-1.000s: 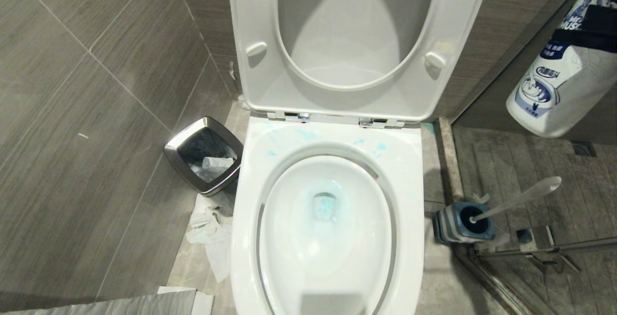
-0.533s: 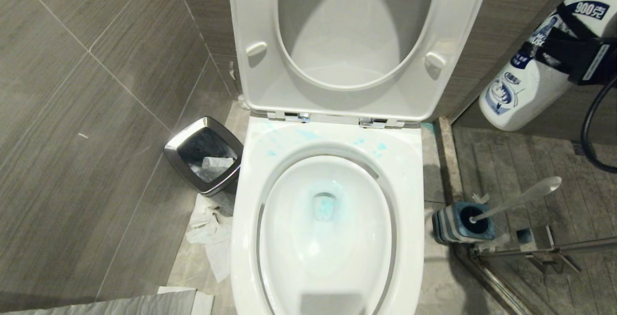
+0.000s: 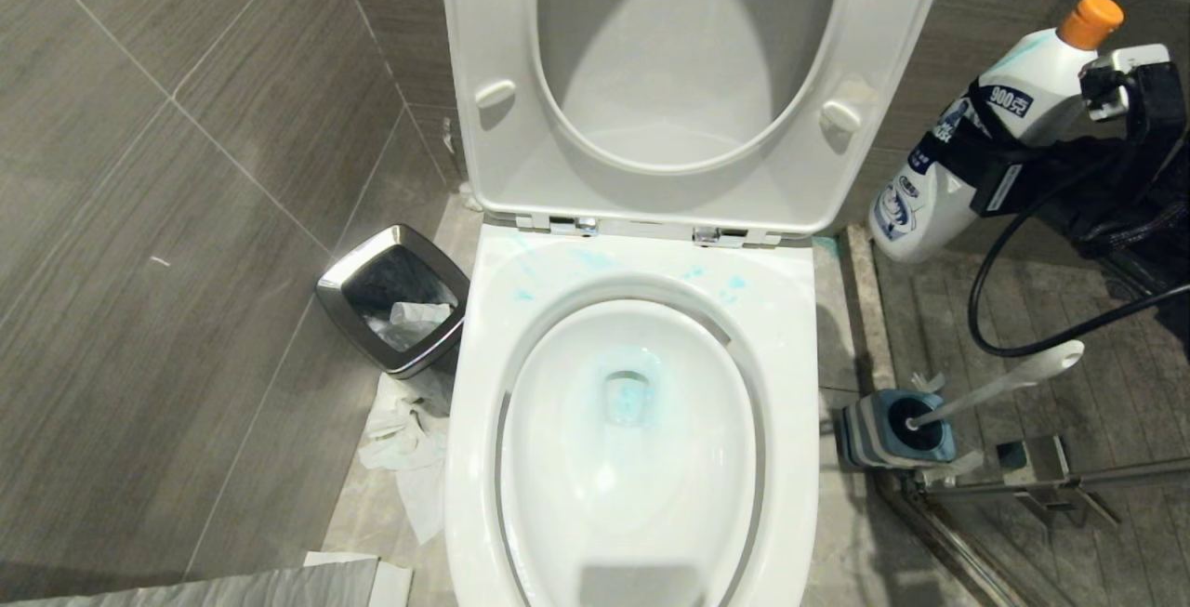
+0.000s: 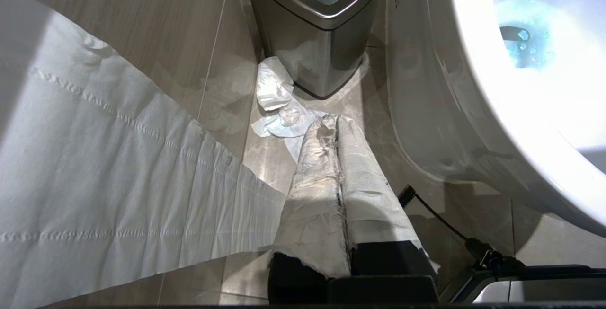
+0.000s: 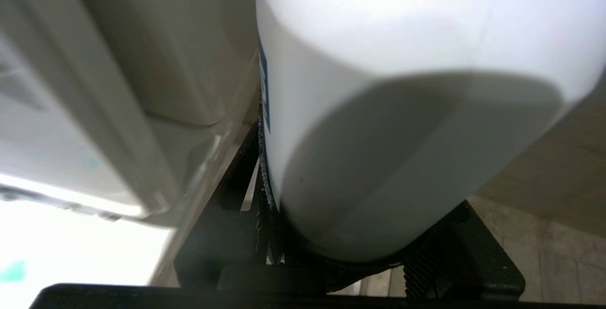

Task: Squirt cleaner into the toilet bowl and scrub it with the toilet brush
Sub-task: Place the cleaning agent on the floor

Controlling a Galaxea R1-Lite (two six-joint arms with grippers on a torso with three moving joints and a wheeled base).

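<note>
Right black hand (image 3: 999,175): matte black fingers with ridged inner pads, white label on one finger, small white-grey block near the wrist, looping black cable. Left hand (image 4: 337,157): two long fingers wrapped in white tape, black bases, thin black cable alongside.

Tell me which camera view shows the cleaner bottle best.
The head view: the cleaner shows almost whole, orange cap up, label readable, tilted in the right claw beside the toilet bowl. The right wrist view shows only its white side close up. The left wrist view shows none of it.
</note>
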